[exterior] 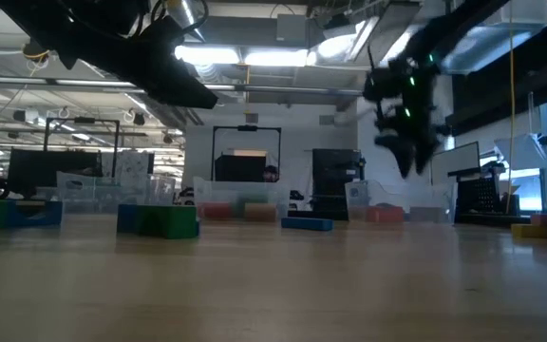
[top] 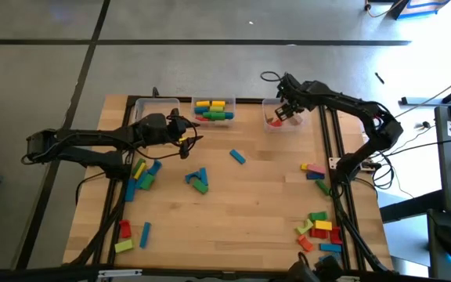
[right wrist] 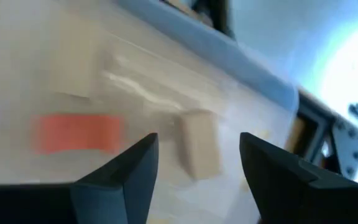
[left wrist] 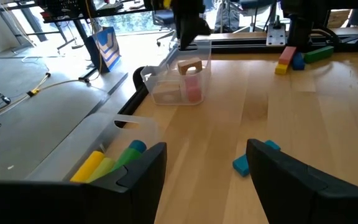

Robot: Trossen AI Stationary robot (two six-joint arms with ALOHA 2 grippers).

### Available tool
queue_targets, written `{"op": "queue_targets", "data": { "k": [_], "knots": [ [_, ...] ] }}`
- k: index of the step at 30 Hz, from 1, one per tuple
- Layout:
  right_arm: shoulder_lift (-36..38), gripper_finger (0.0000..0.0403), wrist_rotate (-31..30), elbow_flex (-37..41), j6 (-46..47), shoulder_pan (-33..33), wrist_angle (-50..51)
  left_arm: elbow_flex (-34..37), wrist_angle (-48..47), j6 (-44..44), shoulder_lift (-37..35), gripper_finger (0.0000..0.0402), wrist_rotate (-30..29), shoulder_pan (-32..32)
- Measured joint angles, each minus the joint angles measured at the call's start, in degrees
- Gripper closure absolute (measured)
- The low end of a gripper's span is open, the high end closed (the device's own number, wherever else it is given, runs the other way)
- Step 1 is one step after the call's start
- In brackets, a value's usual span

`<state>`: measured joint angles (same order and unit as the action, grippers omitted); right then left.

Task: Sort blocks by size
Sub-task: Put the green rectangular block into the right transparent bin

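Observation:
Coloured blocks lie in loose groups on the wooden table: at the left (top: 141, 174), the centre (top: 198, 180), the right (top: 314, 171) and the near right corner (top: 319, 231). One blue block (top: 237, 157) lies alone. My right gripper (top: 288, 110) hangs open above the far right clear bin (top: 283, 124), nothing between its fingers. On that bin's floor lie a red block (right wrist: 76, 132) and a tan block (right wrist: 201, 149). My left gripper (top: 186, 137) waits open above the table, left of centre, holding nothing.
Three clear bins stand along the far edge: the left one (top: 156, 106), the middle one (top: 214, 110) with yellow, green and blue blocks, and the right one. A black rail (top: 327, 149) runs along the table's right side. Bare wood lies between the block groups.

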<state>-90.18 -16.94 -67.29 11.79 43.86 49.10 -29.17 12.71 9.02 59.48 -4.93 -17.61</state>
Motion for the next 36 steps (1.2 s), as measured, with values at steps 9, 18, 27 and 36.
{"op": "queue_targets", "data": {
  "k": [9,18,27,36],
  "knots": [
    [2.6,0.0178,1.3,-8.0,0.0,-15.9,-6.2,0.0,0.0,0.0,0.0,0.0185,0.0,0.0],
    [2.6,0.0178,3.0,-8.0,-0.1,-30.4,-18.1,0.0,-0.1,0.0,0.0,0.0185,0.0,0.0],
    [-2.0,0.0178,3.1,-8.0,-0.6,-40.8,-29.7,0.0,-0.2,-0.2,0.0,0.0185,0.0,0.0],
    [-11.6,0.0178,4.6,-8.0,-1.3,-47.8,-41.6,0.0,-3.1,-1.3,-0.2,0.0185,0.0,0.3]
  ]
}}
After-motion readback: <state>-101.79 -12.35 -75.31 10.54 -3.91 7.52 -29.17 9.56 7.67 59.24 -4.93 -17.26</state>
